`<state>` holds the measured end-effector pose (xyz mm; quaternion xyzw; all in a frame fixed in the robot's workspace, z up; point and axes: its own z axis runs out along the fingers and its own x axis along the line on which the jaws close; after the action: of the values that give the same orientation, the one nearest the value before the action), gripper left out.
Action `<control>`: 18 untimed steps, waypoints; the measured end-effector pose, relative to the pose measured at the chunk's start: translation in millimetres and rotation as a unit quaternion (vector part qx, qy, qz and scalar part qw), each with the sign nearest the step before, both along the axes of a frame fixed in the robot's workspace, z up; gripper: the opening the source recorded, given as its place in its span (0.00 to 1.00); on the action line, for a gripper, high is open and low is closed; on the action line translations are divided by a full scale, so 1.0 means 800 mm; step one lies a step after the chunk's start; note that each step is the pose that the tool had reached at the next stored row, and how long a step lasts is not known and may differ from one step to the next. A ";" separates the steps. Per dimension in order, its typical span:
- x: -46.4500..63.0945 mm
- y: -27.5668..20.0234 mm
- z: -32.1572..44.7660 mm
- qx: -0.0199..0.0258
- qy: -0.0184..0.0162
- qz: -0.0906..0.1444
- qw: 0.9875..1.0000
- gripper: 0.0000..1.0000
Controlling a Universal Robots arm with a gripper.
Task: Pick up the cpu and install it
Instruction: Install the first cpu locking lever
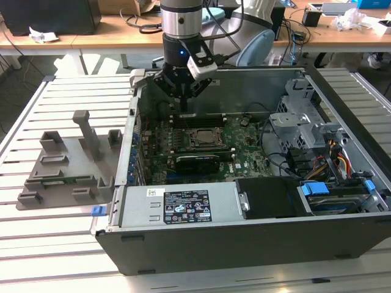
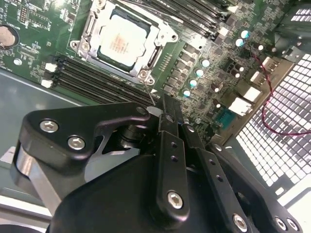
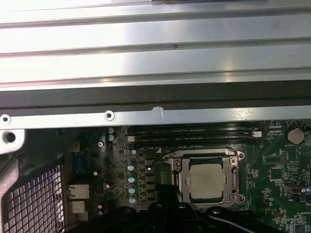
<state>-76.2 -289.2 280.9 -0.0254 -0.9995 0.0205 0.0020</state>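
Open computer case on slatted bench; green motherboard inside.
Grey fixture tray on bench at exterior view's left of case. Black pincer poised above motherboard, fingers pressed together, holding nothing. Cpu seated in socket frame, silver top up, beside memory slots; also in first wrist view.

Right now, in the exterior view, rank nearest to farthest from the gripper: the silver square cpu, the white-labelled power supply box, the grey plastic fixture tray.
1. The silver square cpu, just below the gripper, seated in its socket.
2. The white-labelled power supply box, at the case's front.
3. The grey plastic fixture tray, outside the case, the exterior view's left.
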 end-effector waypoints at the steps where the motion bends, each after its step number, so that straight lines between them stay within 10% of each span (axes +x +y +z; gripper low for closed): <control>1: -0.001 0.0002 -0.0001 0.000 0.000 0.000 1.000 0.11; 18: -0.027 0.0263 -0.0221 0.000 0.000 0.002 1.000 0.11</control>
<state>-98.1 -268.2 263.2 -0.0237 -0.9995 0.0208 0.0020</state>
